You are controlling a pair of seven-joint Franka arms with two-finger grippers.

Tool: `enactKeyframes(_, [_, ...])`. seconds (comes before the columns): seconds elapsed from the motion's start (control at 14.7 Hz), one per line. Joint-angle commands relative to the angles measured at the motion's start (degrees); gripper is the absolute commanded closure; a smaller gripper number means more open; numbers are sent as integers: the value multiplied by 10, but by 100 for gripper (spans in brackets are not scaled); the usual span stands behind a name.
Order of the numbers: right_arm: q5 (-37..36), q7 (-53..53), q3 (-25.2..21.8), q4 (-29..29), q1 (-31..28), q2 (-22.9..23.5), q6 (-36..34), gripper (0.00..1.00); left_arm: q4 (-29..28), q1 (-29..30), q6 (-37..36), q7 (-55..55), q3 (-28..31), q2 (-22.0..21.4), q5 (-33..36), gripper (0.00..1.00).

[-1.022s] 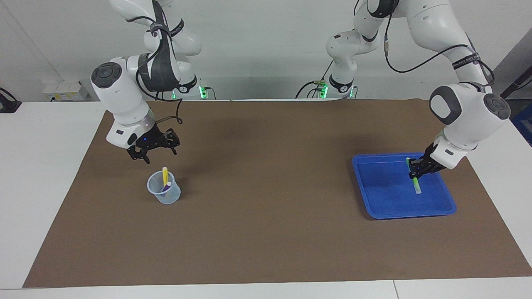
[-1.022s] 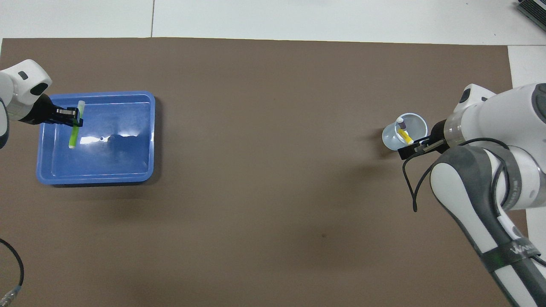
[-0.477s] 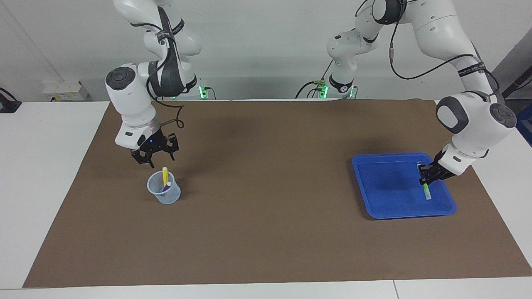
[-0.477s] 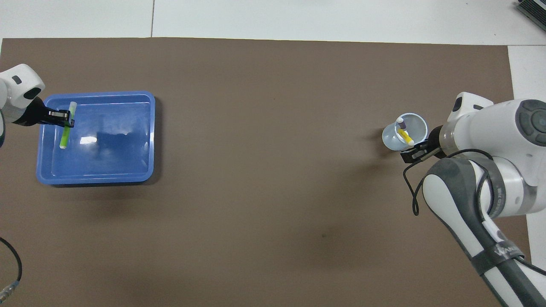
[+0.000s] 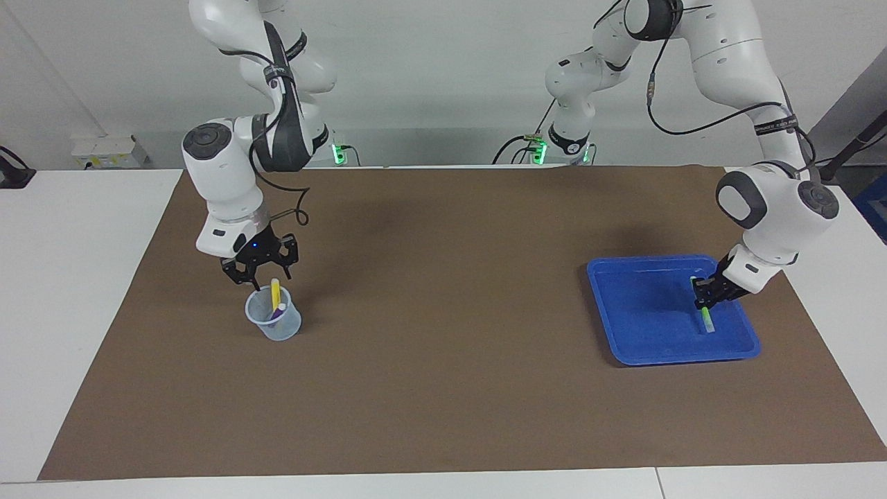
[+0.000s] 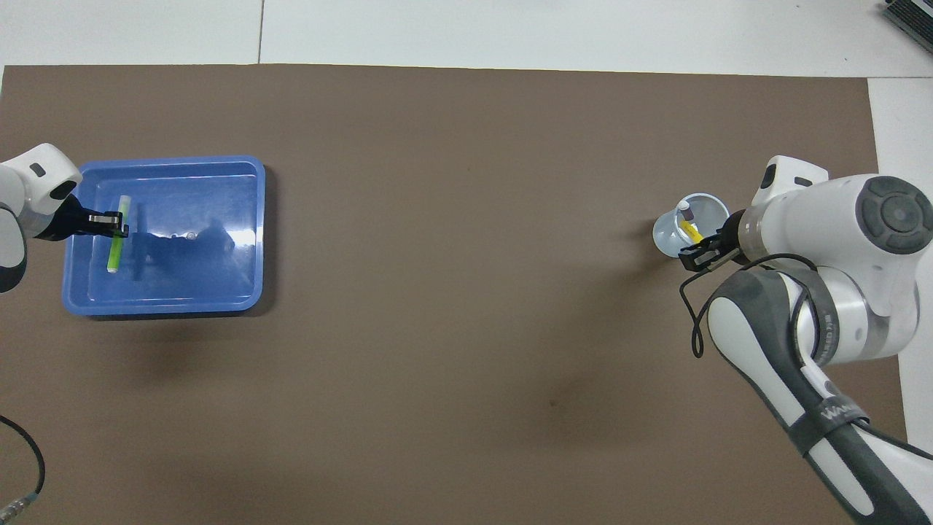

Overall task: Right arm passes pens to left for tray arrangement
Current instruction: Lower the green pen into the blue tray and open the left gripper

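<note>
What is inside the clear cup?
The cup holds two pens standing up: a yellow pen and a purple pen. Their lower ends are hard to make out through its wall.

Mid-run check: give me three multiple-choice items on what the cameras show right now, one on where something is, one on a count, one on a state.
1. Where is the slim green marker pen?
A. In the small clear plastic cup
B. Over the shallow bright blue plastic tray, in the left end effector
C. Lying on the brown mat

2. How many pens stand in the small clear plastic cup?
A. None
B. Two
C. Three

3. What is the left end effector doing?
A. Shut on the green pen
B. Open above an empty cup
C. Parked off the table

Answers:
1. B: the green pen hangs low over the shallow bright blue plastic tray, clamped by the left end effector.
2. B: a yellow pen and a purple pen stand in the cup, with the right end effector just above them.
3. A: its fingertips pinch the pen's upper part.
</note>
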Motion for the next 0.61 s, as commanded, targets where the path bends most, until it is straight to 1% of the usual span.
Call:
enactKeyframes(0.0, [-15,-10,4,-2,-5,2,10,40,-25,7,20,5,-4,-17,10,100])
enactKeyframes(0.2, [-15,-9,4,2,-5,2,4,42,-34,7,34,3,-4,-16,9,100])
enactKeyframes(0.41, [-15,-8,4,8,-5,-2,-9,44,-53,9,78,3,-3,-16,9,100])
enactKeyframes(0.54, [-15,-8,4,20,-5,-2,-22,45,-52,17,74,4,-4,-16,10,100])
